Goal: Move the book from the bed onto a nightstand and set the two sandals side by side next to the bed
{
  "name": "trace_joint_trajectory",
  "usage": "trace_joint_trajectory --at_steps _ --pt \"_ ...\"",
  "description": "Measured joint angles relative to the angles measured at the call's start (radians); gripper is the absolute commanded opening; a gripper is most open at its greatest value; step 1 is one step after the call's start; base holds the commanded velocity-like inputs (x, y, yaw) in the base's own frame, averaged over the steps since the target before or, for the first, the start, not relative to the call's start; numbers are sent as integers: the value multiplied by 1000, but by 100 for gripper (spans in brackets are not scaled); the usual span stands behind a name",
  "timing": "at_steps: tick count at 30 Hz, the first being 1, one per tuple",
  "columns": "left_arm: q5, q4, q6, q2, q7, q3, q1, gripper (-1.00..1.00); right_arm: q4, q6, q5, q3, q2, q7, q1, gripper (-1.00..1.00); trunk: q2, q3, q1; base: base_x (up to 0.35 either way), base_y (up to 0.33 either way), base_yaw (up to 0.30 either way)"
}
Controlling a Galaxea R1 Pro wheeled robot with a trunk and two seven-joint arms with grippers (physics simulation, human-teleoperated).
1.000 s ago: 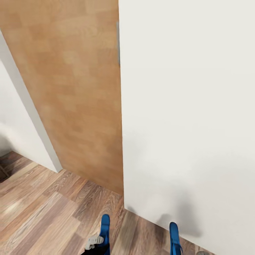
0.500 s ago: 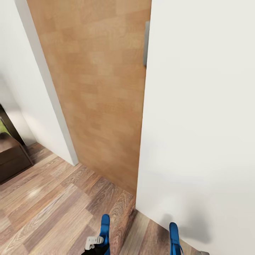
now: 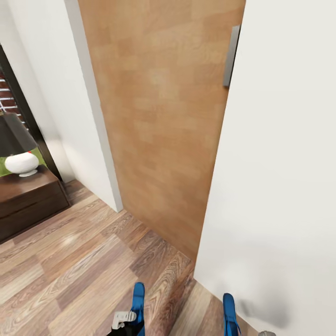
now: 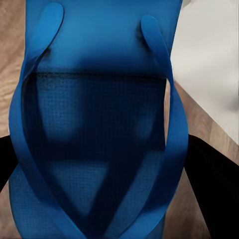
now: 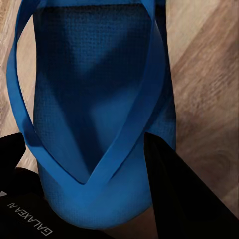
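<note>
**Two blue sandals carried past a wood panel**

Each arm carries one flip-flop. In the head view the left sandal (image 3: 138, 303) and the right sandal (image 3: 229, 313) poke up side by side, well apart, at the lower edge, cut off by the frame. The left wrist view shows its sandal (image 4: 94, 124) close up, sole and toe straps facing the camera, with the dark fingers (image 4: 211, 191) of the left gripper (image 4: 107, 199) clamped on either side of it. The right wrist view shows the other sandal (image 5: 94, 114) clasped by the right gripper (image 5: 99, 199), black fingers (image 5: 179, 189) pressed against its edges.

Below lies brown plank floor (image 3: 70, 275). Ahead stands a tan wood wall panel (image 3: 163, 126) between white walls (image 3: 284, 186), with a grey vertical strip (image 3: 231, 56) at the panel's edge. At far left a dark nightstand (image 3: 25, 200) is partly cut off; on it stands a lamp (image 3: 18, 149) with a white base and dark shade. Behind it a dark window frame (image 3: 23, 107) shows.
</note>
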Motion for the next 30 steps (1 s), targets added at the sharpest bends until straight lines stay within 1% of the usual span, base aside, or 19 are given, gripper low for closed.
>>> trace_joint_trajectory --at_steps 19,30 --pt "0 0 0 -1 0 0 0 -100 0 0 0 0 0 0 0 -100 0 0 0 0 0 291" --pt "0 0 0 0 0 0 0 -100 0 0 0 1 1 0 0 -100 0 -4 0 0 0 291"
